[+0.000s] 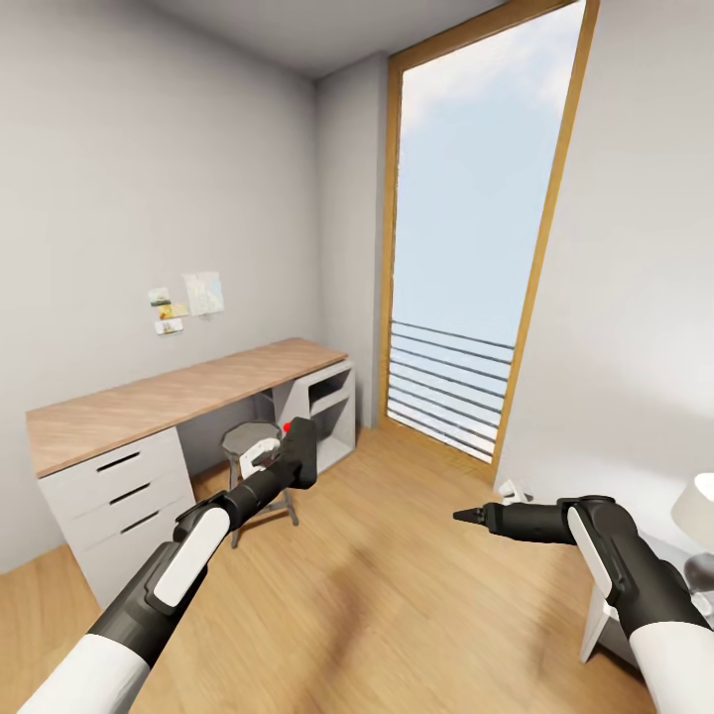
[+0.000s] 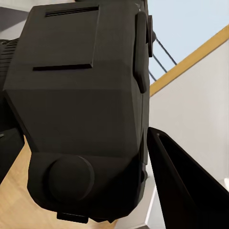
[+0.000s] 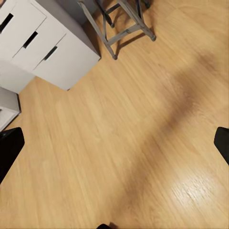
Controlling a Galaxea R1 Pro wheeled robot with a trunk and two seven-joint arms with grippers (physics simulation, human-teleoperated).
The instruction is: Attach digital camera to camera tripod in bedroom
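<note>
- Holding the camera [image 1: 300, 448] tight in the left gripper [image 1: 283, 458], out in front, low over the wood floor [image 1: 397, 575].
- Red button [image 1: 288, 427] up on top of the camera.
- Very close in the left wrist view: big black camera body [image 2: 81, 109] pressed between the fingers [image 2: 183, 183], one on each side.
- Standing tall in the grip, long side about up and down, tipped a little.
- Right gripper [image 1: 474, 516] stretched out and pointing left, toward the camera but well apart from it.
- Holding nothing on the right; in the right wrist view, dark finger tips [image 3: 9, 150] far apart at the edges, with bare floor between them. Looks wide.
- Still in the room with the wooden-top desk [image 1: 169, 397], white drawers [image 1: 124, 491], a small stool [image 1: 253, 446] and a tall window [image 1: 476, 228].
- Likely the bedroom, going by what is here. No tripod to see here.
- Most likely step now: carrying the camera to the tripod.
- Left arm is the one that counts: camera already in it, so no pick-up needed.
- Which way the tripod lies from the fingers: cannot tell from here.
- Probably needs a turn away from the window first.
</note>
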